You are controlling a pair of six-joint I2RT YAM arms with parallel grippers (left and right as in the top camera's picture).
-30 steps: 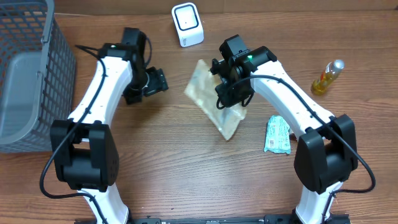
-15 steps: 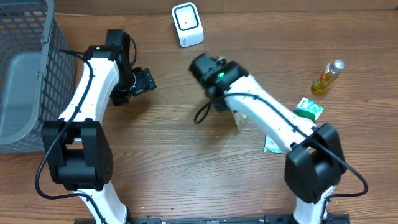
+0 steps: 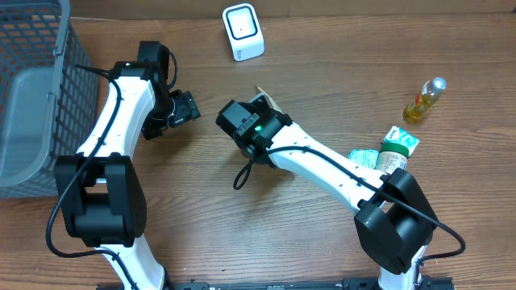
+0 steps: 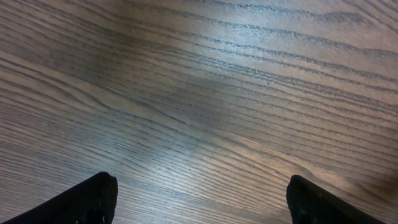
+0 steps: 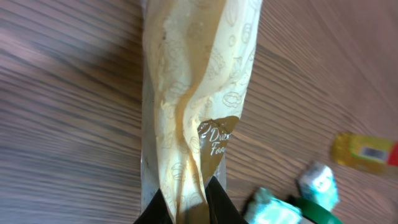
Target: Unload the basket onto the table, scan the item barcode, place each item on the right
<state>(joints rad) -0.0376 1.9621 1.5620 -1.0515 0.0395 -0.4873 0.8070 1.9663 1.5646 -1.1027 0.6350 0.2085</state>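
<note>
Gripping tan pouch (image 5: 194, 81) end: right claw (image 5: 186, 200), pouch extending ahead. Left claw (image 4: 202, 199) spread wide, empty.

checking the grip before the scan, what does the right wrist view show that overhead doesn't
Only right wrist: the right gripper shut on the beige pouch, and the pouch's brown printed label. Only overhead: the white scanner, the grey basket, the open left gripper. Both: the pouch, the yellow bottle, the green pack.
</note>
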